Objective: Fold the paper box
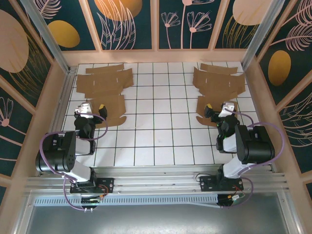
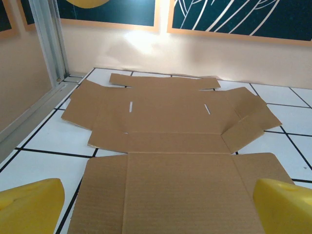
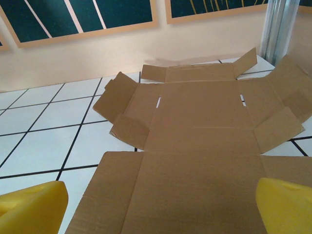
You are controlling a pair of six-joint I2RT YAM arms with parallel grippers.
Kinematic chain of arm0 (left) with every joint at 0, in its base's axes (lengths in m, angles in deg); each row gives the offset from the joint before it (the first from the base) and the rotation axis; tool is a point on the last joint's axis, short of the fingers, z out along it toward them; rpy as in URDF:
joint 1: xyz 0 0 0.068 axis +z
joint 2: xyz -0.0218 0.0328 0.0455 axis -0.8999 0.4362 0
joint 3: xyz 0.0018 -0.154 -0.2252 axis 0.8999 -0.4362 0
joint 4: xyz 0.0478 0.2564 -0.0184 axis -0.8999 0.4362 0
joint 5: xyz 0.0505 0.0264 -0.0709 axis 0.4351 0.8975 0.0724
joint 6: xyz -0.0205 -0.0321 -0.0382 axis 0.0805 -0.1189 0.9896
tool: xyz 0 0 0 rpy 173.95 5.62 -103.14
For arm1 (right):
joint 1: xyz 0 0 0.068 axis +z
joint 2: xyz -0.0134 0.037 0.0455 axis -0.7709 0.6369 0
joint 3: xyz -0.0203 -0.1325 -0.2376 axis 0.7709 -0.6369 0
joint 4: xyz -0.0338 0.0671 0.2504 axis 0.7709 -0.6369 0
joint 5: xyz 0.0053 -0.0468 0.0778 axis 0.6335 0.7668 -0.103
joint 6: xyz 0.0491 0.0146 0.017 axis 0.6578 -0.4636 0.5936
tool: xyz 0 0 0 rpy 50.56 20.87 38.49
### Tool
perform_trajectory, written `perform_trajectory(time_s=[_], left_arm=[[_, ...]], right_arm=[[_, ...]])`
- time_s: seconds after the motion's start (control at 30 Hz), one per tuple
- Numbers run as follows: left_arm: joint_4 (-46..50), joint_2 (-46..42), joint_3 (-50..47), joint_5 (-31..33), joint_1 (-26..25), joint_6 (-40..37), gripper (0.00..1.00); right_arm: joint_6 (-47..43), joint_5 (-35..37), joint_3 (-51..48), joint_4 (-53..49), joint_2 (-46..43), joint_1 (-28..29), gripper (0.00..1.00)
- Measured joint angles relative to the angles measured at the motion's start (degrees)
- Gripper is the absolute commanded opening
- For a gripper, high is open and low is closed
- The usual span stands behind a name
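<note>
Hovering: left gripper [image 1: 95,108] [image 2: 156,209] over the near edge of left blank [image 1: 105,85] [image 2: 168,122], fingers [image 2: 29,204] wide, nothing held, cardboard flat ahead. Right gripper [image 1: 218,107] [image 3: 156,207] wide too, over right blank [image 1: 217,83] [image 3: 200,117]. Wrist views resolve slits [image 2: 130,106] and lifted side flaps [image 3: 129,131]; overhead shows both blanks well apart.

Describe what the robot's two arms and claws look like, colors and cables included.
The left arm and right arm have black joint housings, white links and looping purple cables. The left claw and right claw carry blocky yellow fingers.
</note>
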Motion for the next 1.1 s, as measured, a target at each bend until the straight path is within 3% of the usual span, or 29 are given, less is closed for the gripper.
perform_trajectory(time_s=[0.63, 0.73, 0.83, 0.93, 1.1], left_arm=[[0.0, 0.0, 0.0, 0.2, -0.1, 0.0, 0.99], [1.6, -1.7, 0.0, 1.7, -0.1, 0.3, 0.95], [11.5, -11.1, 1.1, 4.9, -0.1, 2.9, 0.97], [26.6, -21.9, 7.3, 7.7, -0.2, 10.3, 0.99], [51.6, -30.2, 22.3, 2.5, -0.2, 27.8, 0.96]], right_arm=[[0.0, 0.1, 0.0, -0.1, -0.1, 0.0, 0.99], [0.0, 1.4, 0.0, -4.1, -4.0, 0.5, 0.99], [1.5, 3.6, 2.8, -15.3, -13.8, 2.5, 0.99], [9.6, 2.5, 11.3, -28.6, -20.6, 3.8, 0.96], [26.9, -3.9, 31.8, -48.0, -16.3, 10.6, 0.94]])
